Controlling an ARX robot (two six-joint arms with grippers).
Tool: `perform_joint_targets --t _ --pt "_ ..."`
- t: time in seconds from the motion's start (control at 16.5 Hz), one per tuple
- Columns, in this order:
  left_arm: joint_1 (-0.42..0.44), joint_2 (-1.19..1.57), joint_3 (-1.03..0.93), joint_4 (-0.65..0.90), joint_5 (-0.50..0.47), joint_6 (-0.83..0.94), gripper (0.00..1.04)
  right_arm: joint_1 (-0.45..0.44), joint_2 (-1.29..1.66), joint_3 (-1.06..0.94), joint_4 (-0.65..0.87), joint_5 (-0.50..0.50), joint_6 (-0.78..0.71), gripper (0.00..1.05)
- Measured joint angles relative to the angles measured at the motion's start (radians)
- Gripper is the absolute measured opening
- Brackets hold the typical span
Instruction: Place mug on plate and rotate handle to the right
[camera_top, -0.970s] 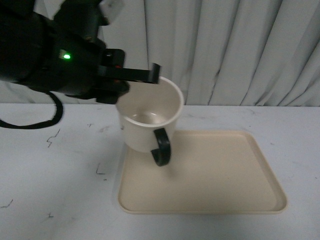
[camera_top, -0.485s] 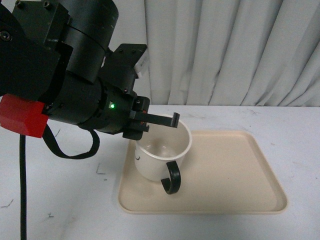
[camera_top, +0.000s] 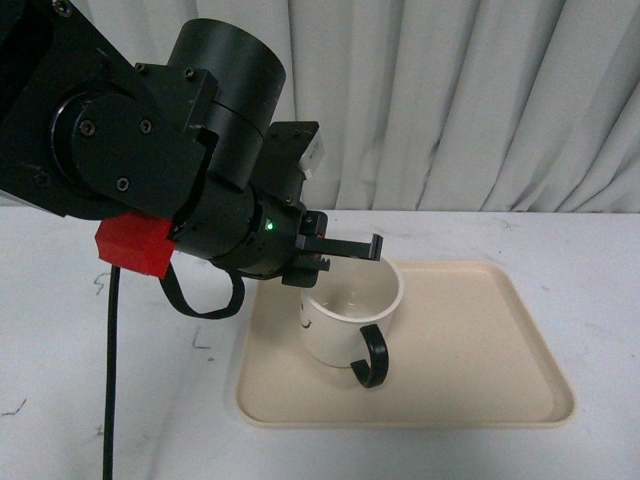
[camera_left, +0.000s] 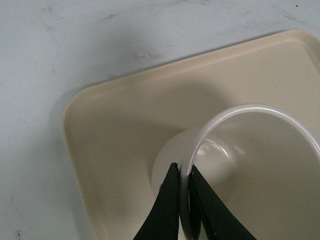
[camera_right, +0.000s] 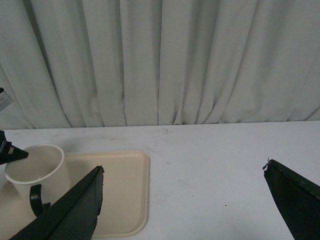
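Upright at the 9 o'clock end of the plate (camera_top: 490, 345): the mug (camera_top: 340, 325), mouth up. Cannot tell whether the base bears fully on the plate or hangs just above it. Handle (camera_top: 370, 357) toward 6 o'clock, a shade round to 5, almost straight at the robot's body. Wanted at 3 o'clock, so by judgement a quarter turn, anticlockwise seen from above, about the mug's upright axis.

Pinched at the rim, somewhere between 9 and 12 o'clock, by the left hand (camera_left: 183, 175): one finger outside the wall, one inside, pressed onto the wall between them. Reaches in from 9 o'clock, tilted about halfway down. Right hand (camera_right: 180, 200) spread wide, holding nothing, well apart out toward 4 o'clock of the plate. Left plainly the nearer.

No brand or readable writing anywhere. Only a sliver of black print (camera_top: 304, 318) on the mug's 9 o'clock flank, too little showing to read. White tag (camera_top: 314, 152) on the arm (camera_top: 150, 170) behind the left hand, blurred. Also there, a red block (camera_top: 135, 247) and a lit green lamp (camera_top: 270, 226). Around the plate, scuffed white counter (camera_top: 100, 400). Behind, a pale curtain (camera_top: 450, 100).
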Motion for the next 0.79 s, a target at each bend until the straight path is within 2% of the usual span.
perform_joint_targets --t 0.06,0.18,0.36,0.48,0.55,0.61,0.67,0.73,0.79 --pt "-0.005 0.008 0.014 -0.013 0.002 -0.009 0.03 0.000 0.000 0.000 0.000 0.000 0.000 0.98" --pt "-0.014 0.014 0.028 -0.039 0.012 -0.010 0.24 0.000 0.000 0.000 0.000 0.000 0.000 0.98" --pt "-0.077 -0.037 0.032 -0.085 0.016 0.012 0.59 0.000 0.000 0.000 0.000 0.000 0.000 0.98" --pt "-0.110 -0.194 -0.019 -0.095 0.025 0.057 0.82 0.000 0.000 0.000 0.000 0.000 0.000 0.98" --pt "-0.106 -0.308 -0.076 -0.045 0.043 0.082 0.95 0.000 0.000 0.000 0.000 0.000 0.000 0.98" --pt "-0.087 -0.412 -0.136 0.025 0.058 0.108 1.00 0.000 0.000 0.000 0.000 0.000 0.000 0.98" --pt "-0.061 -0.533 -0.222 0.163 0.037 0.149 0.97 0.000 0.000 0.000 0.000 0.000 0.000 0.98" --pt "-0.048 -0.595 -0.248 0.217 0.027 0.168 0.98 0.000 0.000 0.000 0.000 0.000 0.000 0.98" --pt "-0.056 -0.609 -0.257 0.312 -0.038 0.177 0.95 0.000 0.000 0.000 0.000 0.000 0.000 0.98"
